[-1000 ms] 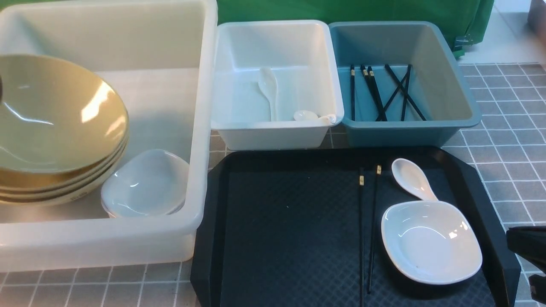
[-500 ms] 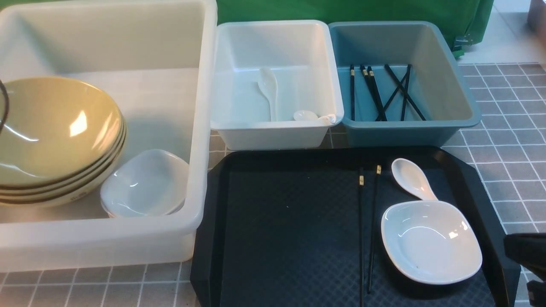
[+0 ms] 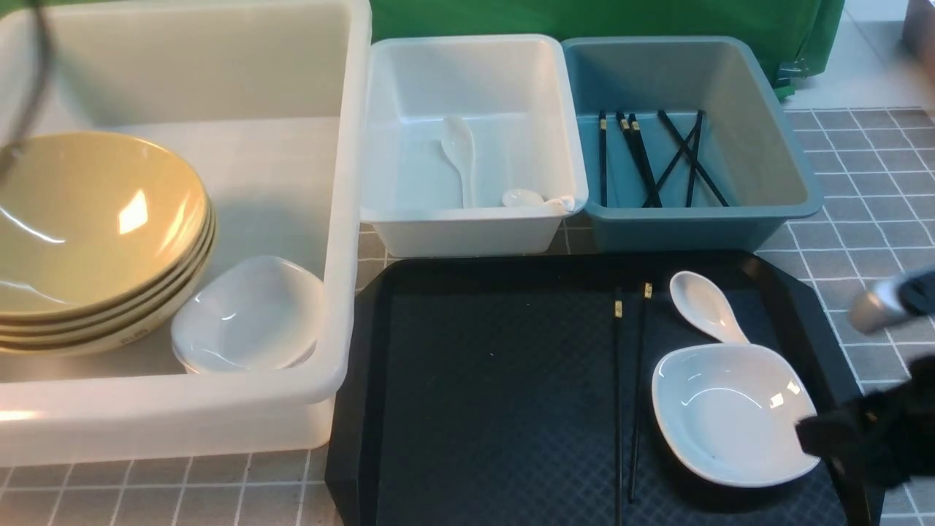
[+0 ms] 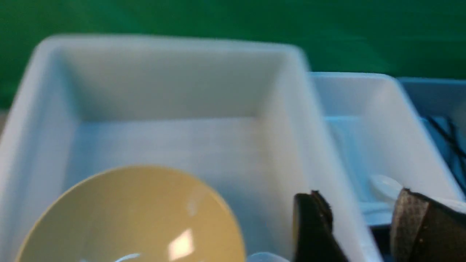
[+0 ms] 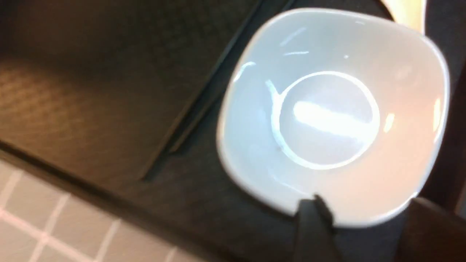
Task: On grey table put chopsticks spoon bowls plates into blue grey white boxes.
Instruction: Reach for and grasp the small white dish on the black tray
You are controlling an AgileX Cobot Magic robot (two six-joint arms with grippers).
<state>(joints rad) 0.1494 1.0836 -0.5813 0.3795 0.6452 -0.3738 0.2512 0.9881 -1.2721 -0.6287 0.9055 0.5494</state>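
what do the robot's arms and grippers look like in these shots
The left gripper has two blunt black fingers, one faced with a rough grey-brown textured pad. The right gripper is black too, with a finger narrowing to a slim tip. In the blurred front view, the right arm shows a silver-grey cylindrical part next to a dark section.

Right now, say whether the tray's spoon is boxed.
Not boxed: the spoon lies on the black tray, handle at the plate's rim.
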